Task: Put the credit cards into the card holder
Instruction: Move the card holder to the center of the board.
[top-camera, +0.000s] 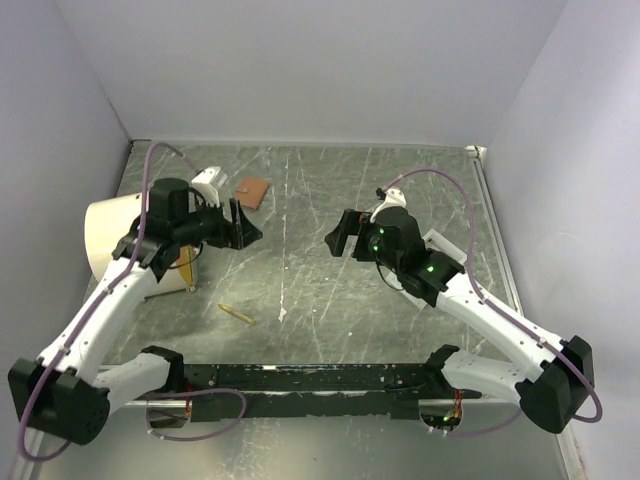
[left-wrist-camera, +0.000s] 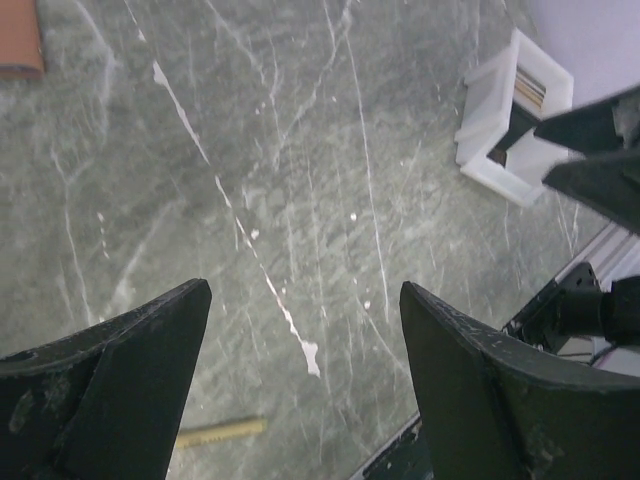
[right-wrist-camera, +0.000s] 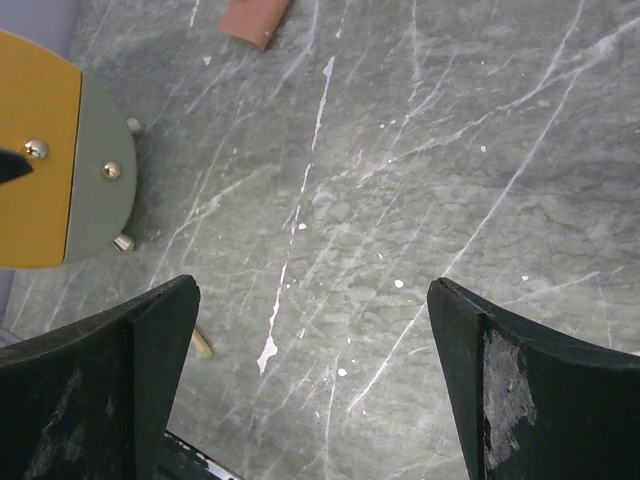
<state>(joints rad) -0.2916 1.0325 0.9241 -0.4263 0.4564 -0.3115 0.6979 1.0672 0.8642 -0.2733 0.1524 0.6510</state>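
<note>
The card holder (top-camera: 252, 191), a small tan-brown folded wallet, lies flat at the back of the table, left of centre. Only part of it shows in the wrist views (left-wrist-camera: 20, 42) (right-wrist-camera: 255, 18). Thin striped edges, apparently the credit cards (left-wrist-camera: 530, 90), stand inside a white tray (left-wrist-camera: 505, 150). My left gripper (top-camera: 245, 228) (left-wrist-camera: 305, 290) hovers open and empty just in front of the card holder. My right gripper (top-camera: 340, 238) (right-wrist-camera: 315, 285) faces it across the middle, open and empty, with the tray behind that arm.
A big cream cylinder (top-camera: 110, 235) lies at the far left beside my left arm. A yellow-and-grey round part with brass studs (right-wrist-camera: 60, 180) shows in the right wrist view. A small yellow stick (top-camera: 237, 313) (left-wrist-camera: 220, 432) lies near the centre front. The white tray (top-camera: 441, 244) sits at the right.
</note>
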